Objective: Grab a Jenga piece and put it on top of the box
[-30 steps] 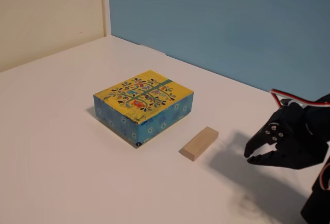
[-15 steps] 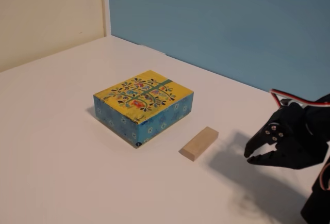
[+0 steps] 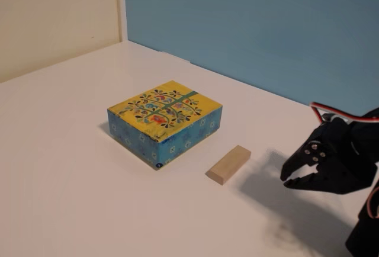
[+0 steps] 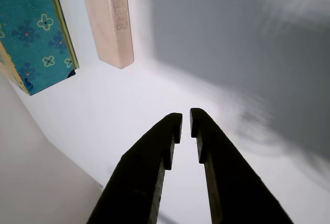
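The Jenga piece [image 3: 228,164], a pale beige wooden block, lies flat on the white table just right of the box's near corner. The box [image 3: 166,115] has a yellow floral top and blue patterned sides and stands at the table's middle. My black gripper [image 3: 286,180] hovers right of the block, apart from it, its jaws nearly together with a thin gap and nothing between them. In the wrist view the gripper [image 4: 185,120] points toward the block [image 4: 109,20] at the upper left, with the box's blue side [image 4: 31,33] at the left edge.
The white table [image 3: 71,168] meets a blue wall [image 3: 249,26] at the back and a cream wall [image 3: 53,14] at the back left. The arm's red wire [image 3: 331,110] loops above the gripper.
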